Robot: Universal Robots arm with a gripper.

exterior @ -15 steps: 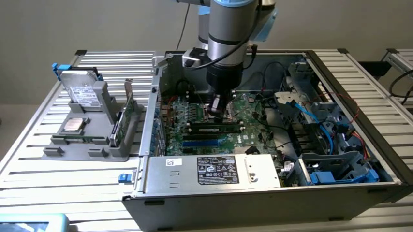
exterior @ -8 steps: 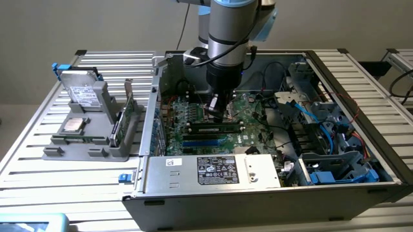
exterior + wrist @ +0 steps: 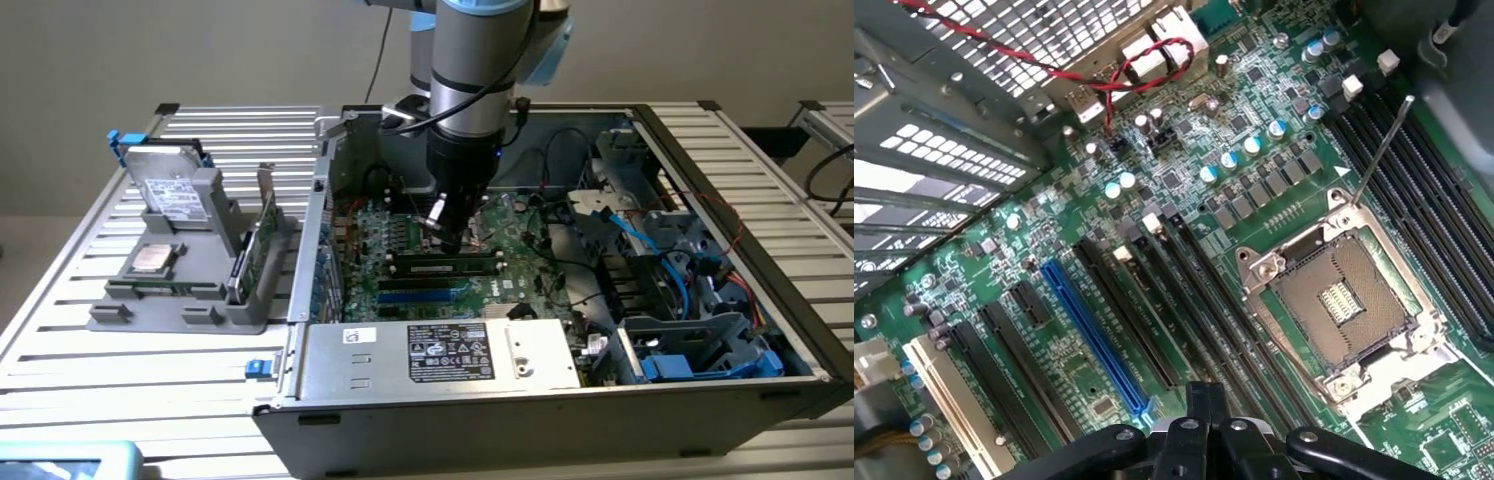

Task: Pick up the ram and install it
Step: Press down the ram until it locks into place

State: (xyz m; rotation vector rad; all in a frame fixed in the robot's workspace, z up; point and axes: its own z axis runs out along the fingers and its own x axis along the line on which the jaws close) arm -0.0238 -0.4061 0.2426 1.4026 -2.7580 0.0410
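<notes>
A: Fingers?
B: Closed, nothing between them. Black gripper (image 3: 451,238) hangs over the green motherboard (image 3: 534,285) inside the open grey computer case (image 3: 534,410).

A: The ram?
B: Long thin green memory stick with dark chips (image 3: 445,268) lies in a black slot just under the gripper, apart from it.

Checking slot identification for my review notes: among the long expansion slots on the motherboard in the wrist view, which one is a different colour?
The blue slot: the long slots on either side of it are black.
</notes>
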